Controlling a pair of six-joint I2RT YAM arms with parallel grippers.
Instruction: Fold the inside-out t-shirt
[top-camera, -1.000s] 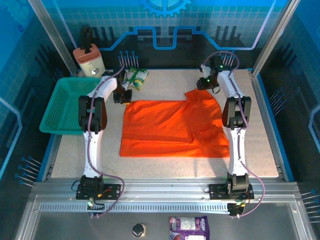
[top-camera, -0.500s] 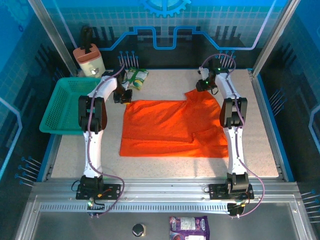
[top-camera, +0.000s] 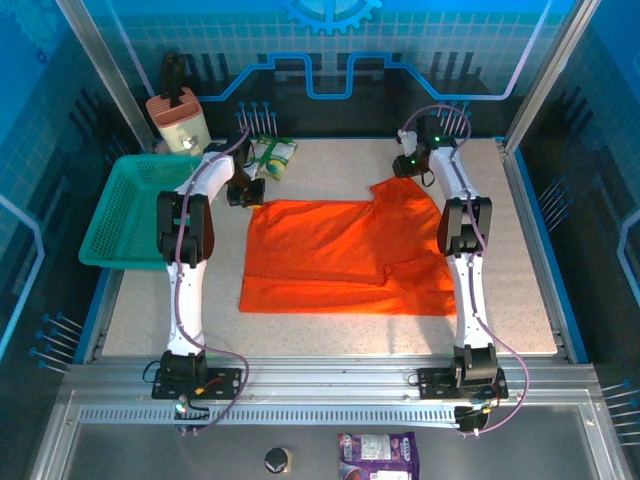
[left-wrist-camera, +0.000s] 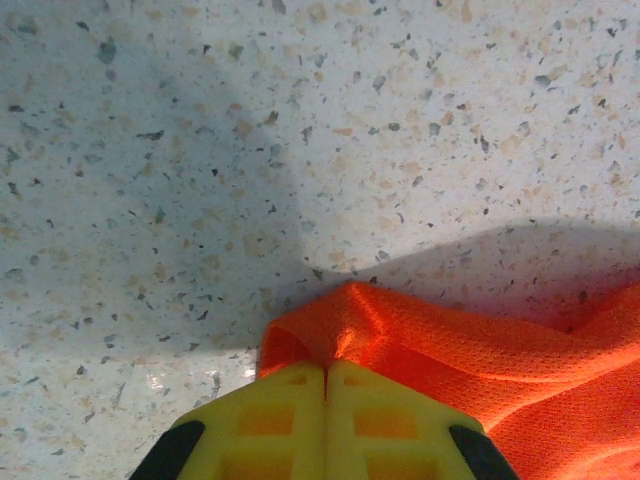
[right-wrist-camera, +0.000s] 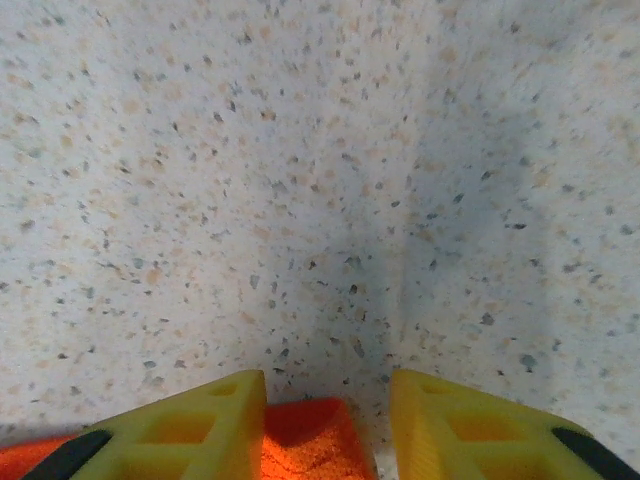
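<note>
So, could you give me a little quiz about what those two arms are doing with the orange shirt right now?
1. True or false: the left gripper is shut on an edge of the orange-red t-shirt.
2. What lies between the parted fingers of the right gripper? A) a bit of the t-shirt B) the basket's rim C) the other gripper
3. Fill in: the teal mesh basket sits on the robot's ___ side of the t-shirt.
Key: 1 true; 2 A; 3 left.
</note>
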